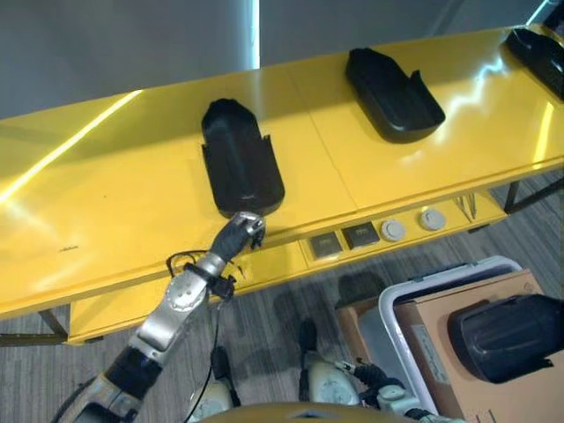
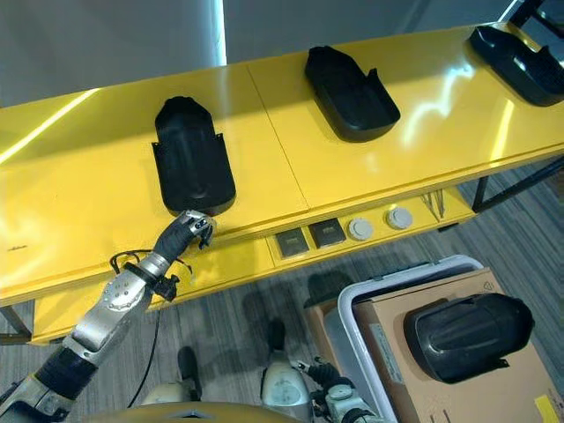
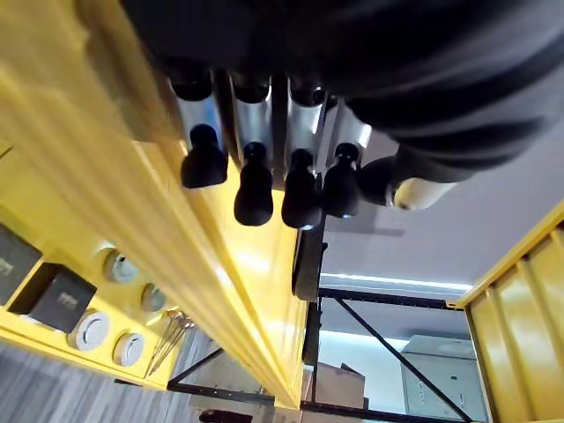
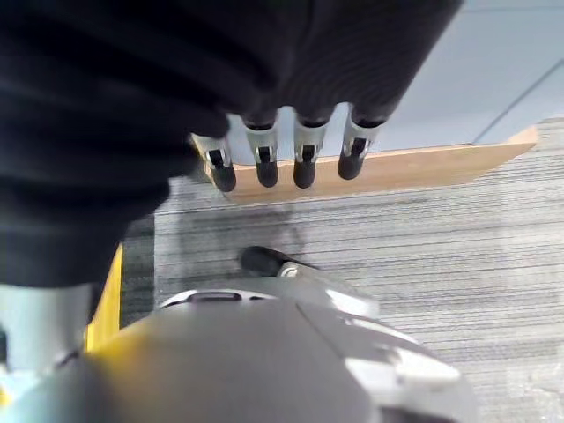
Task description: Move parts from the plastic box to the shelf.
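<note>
Here, a long yellow shelf (image 1: 106, 176) spans the head views, its glossy top bearing three black moulded parts: one (image 1: 240, 159) near the front edge towards the robot's left, a second (image 1: 392, 92) further back near the middle, a third (image 1: 538, 55) at the far right end. Below the shelf's front edge, a lower yellow ledge carries two dark square blocks (image 1: 344, 240) and two pale round discs (image 1: 412, 224) side by side. On the grey floor at lower right stands a white plastic box (image 2: 388, 291) holding a brown cardboard carton (image 2: 441, 352), with a fourth black part (image 2: 467, 335) lying on the carton. The left hand (image 1: 240, 233) reaches up to the shelf's front edge, just below the nearest part; whether it touches the part cannot be told. In its wrist view its fingers (image 3: 254, 189) are curled shut in a row, holding nothing. The right hand (image 4: 282, 159) hangs over the floor, its fingers straight and apart, holding nothing.
</note>
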You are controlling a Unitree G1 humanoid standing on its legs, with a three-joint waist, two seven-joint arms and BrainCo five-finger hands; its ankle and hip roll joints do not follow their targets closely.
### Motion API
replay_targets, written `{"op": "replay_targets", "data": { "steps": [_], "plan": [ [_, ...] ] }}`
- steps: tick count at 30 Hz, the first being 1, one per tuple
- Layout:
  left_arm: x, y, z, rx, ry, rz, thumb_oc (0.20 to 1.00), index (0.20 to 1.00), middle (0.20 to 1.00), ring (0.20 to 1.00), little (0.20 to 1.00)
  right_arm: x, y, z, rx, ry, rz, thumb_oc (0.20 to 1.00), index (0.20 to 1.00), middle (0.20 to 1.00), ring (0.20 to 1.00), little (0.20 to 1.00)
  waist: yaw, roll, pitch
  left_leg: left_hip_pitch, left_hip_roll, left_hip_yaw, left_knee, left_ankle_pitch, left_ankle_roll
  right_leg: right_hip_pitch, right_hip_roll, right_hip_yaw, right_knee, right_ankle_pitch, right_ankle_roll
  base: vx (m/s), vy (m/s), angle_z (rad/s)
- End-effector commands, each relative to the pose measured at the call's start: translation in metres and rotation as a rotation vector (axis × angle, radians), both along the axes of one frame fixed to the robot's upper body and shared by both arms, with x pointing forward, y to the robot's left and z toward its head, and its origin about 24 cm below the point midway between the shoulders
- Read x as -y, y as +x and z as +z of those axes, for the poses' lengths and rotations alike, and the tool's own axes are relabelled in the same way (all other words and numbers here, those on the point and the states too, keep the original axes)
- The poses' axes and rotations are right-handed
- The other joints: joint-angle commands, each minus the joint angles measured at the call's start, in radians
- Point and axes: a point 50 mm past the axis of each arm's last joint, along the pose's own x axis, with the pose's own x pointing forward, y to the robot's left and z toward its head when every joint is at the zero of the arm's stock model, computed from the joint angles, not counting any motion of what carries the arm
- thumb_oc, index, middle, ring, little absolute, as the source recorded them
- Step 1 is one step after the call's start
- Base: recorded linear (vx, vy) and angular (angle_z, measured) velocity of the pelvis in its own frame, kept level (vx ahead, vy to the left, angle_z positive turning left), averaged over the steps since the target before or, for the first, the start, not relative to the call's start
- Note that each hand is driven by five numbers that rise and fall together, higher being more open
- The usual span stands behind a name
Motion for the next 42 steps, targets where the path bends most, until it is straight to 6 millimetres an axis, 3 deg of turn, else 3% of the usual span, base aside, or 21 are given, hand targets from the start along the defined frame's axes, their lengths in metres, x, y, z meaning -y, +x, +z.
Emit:
{"op": "replay_targets", "data": {
  "steps": [1,5,17,26,27,29,33,36,37,38,39,42],
  "plan": [
    [0.008,0.010,0.027,0.150,-0.027,0.026,0.200,0.200,0.200,0.200,0.200,-0.010,-0.008,-0.005,-0.044,-0.024,0.035,1.000,1.000,1.000,1.000,1.000,0.002,-0.010,-0.001,-0.008,0.047,-0.008,-0.006,0.001,-0.016,0.037,-0.065,0.005,0.002,-0.034,0.082,-0.02,-0.011,-0.08],
    [0.008,0.024,0.045,0.227,-0.065,0.107,0.200,0.200,0.200,0.200,0.200,-0.011,-0.006,-0.004,-0.024,-0.035,0.023,1.000,1.000,1.000,1.000,1.000,-0.011,-0.014,0.007,-0.021,0.049,-0.002,-0.006,0.006,-0.020,0.021,-0.063,0.010,0.002,-0.030,0.080,-0.01,-0.006,-0.08],
    [-0.017,0.032,0.051,0.256,-0.107,0.268,0.200,0.200,0.200,0.200,0.200,-0.009,-0.012,-0.006,-0.037,-0.043,0.006,1.000,1.000,1.000,1.000,1.000,-0.013,-0.016,0.003,-0.011,0.055,0.007,-0.006,0.005,-0.025,0.027,-0.059,0.012,0.002,-0.032,0.077,0.00,-0.002,-0.01],
    [-0.012,0.006,0.061,0.290,-0.154,0.127,0.200,0.200,0.200,0.200,0.200,-0.007,-0.017,-0.006,-0.025,-0.017,-0.051,1.000,1.000,1.000,1.000,1.000,-0.002,-0.043,-0.039,0.061,0.048,-0.006,-0.006,-0.031,-0.012,0.108,-0.067,-0.013,0.013,-0.044,0.086,0.03,0.035,0.04],
    [-0.003,-0.004,0.058,0.273,-0.184,0.064,0.200,0.200,0.200,0.200,0.200,-0.006,-0.020,-0.006,-0.007,0.014,-0.165,1.000,1.000,1.000,1.000,1.000,-0.006,-0.053,-0.057,0.089,0.038,-0.007,-0.006,-0.049,0.001,0.124,-0.076,-0.011,0.030,-0.045,0.096,0.02,0.128,0.15],
    [-0.001,-0.007,0.056,0.266,-0.175,0.046,0.200,0.200,0.200,0.200,0.200,-0.007,-0.021,-0.007,-0.001,0.024,-0.185,1.000,1.000,1.000,1.000,1.000,-0.006,-0.057,-0.060,0.100,0.030,-0.006,-0.006,-0.057,0.007,0.130,-0.082,-0.008,0.037,-0.044,0.100,0.00,0.115,0.08],
    [0.006,-0.016,0.049,0.265,-0.138,0.003,0.200,0.200,0.200,0.200,0.200,-0.009,-0.018,-0.004,0.073,0.060,-0.296,1.000,1.000,1.000,1.000,1.000,-0.038,-0.078,-0.051,0.117,-0.017,0.018,-0.006,-0.084,0.042,0.090,-0.112,0.052,0.077,0.023,0.147,-0.12,0.220,-0.10],
    [0.006,-0.014,0.046,0.271,-0.098,0.007,0.200,0.200,0.200,0.200,0.200,-0.010,-0.009,0.000,0.117,0.052,-0.305,1.000,1.000,1.000,1.000,1.000,-0.054,-0.082,-0.044,0.110,-0.020,0.073,-0.006,-0.085,0.045,0.035,-0.109,0.085,0.053,0.085,0.154,-0.17,0.123,-0.56],
    [0.004,-0.013,0.046,0.274,-0.086,0.020,0.250,0.250,0.250,0.250,0.250,-0.009,-0.010,0.000,0.119,0.054,-0.314,1.000,1.000,1.000,1.000,1.000,-0.053,-0.081,-0.043,0.113,-0.016,0.091,-0.006,-0.085,0.046,0.030,-0.103,0.066,0.057,0.072,0.154,-0.05,0.026,-0.75],
    [0.004,-0.013,0.046,0.275,-0.086,0.021,0.595,0.595,0.595,0.595,0.595,-0.010,-0.009,0.000,0.120,0.054,-0.314,1.000,1.000,1.000,1.000,1.000,-0.051,-0.083,-0.045,0.110,-0.018,0.095,-0.006,-0.081,0.047,0.024,-0.104,0.070,0.057,0.075,0.154,-0.14,0.081,-0.88],
    [-0.004,-0.011,0.044,0.277,-0.068,0.072,1.000,1.000,1.000,1.000,1.000,-0.006,-0.012,0.000,0.110,0.032,-0.319,1.000,1.000,1.000,1.000,1.000,-0.034,-0.071,-0.038,0.119,-0.002,0.138,-0.006,-0.082,0.053,0.035,-0.123,-0.035,0.118,0.013,0.132,-0.13,0.063,-0.89],
    [-0.010,-0.008,0.039,0.266,-0.043,0.109,1.000,1.000,1.000,1.000,1.000,-0.001,-0.019,-0.002,0.077,0.002,-0.293,1.000,1.000,1.000,1.000,1.000,-0.017,-0.060,-0.035,0.127,0.006,0.184,-0.006,-0.071,0.062,0.072,-0.126,-0.106,0.223,-0.066,0.105,-0.14,0.030,-0.95]
  ]
}}
